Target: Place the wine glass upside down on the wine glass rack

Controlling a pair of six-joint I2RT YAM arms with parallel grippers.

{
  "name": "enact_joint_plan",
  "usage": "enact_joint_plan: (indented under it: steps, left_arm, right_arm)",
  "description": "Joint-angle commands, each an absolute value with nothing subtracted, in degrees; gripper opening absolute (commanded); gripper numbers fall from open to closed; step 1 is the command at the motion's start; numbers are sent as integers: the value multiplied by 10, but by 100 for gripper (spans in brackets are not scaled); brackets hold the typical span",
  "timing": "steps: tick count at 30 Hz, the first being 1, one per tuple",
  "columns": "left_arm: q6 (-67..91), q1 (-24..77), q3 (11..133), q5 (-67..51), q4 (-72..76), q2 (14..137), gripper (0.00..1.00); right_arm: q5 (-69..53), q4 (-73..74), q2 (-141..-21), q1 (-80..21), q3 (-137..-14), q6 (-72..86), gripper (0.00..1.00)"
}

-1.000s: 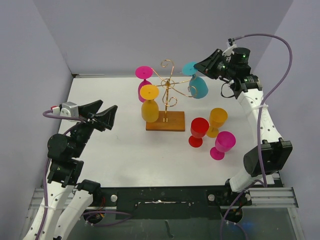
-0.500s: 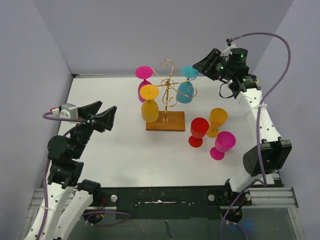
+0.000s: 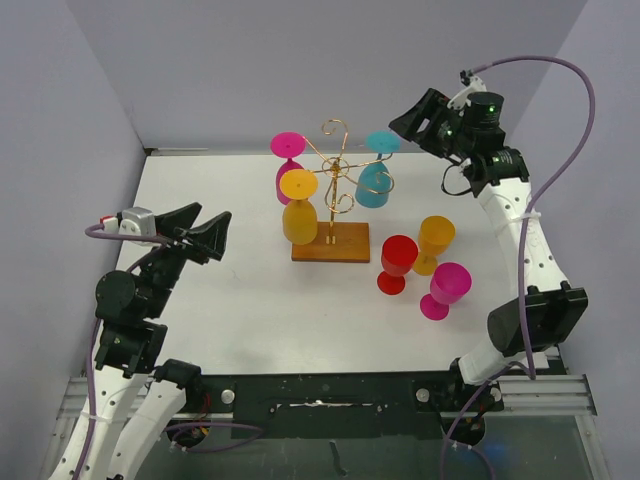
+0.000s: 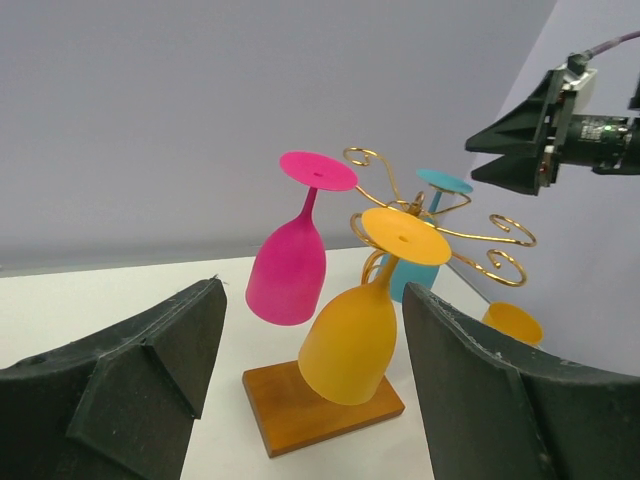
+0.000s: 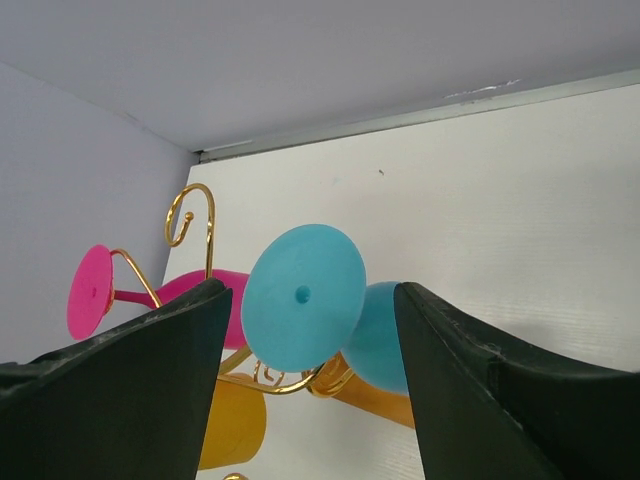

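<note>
Hanging upside down on the gold rack [image 3: 331, 241] is the blue glass [image 3: 373, 184]. Just beside the rack, the right hand [image 3: 408, 122] is spread wide, holding nothing. Far from the rack, the left hand [image 3: 213, 229] is spread wide too.

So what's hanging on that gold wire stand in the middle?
Three glasses hang upside down from the wine glass rack: a pink glass, an orange glass and a teal glass. Their round feet cover where the wire holds each stem.
</note>
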State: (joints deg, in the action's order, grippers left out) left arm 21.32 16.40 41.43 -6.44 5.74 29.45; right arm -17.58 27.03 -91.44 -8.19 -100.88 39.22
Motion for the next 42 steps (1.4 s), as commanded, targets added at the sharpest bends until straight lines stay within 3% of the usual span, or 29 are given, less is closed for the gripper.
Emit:
enact_joint_plan:
  steps: [1, 17, 24, 42]
  left_arm:
    - [196, 163, 434, -28, 45, 289, 70]
    - [197, 163, 398, -26, 42, 266, 73]
    - [201, 163, 400, -39, 46, 276, 75]
    - [204, 163, 413, -43, 40, 287, 75]
  right_arm:
    - [-142, 251, -836, -59, -1019, 378, 68]
    - [10, 407, -679, -53, -806, 324, 65]
    - [43, 428, -695, -81, -713, 281, 56]
    - [80, 439, -839, -123, -767, 226, 25]
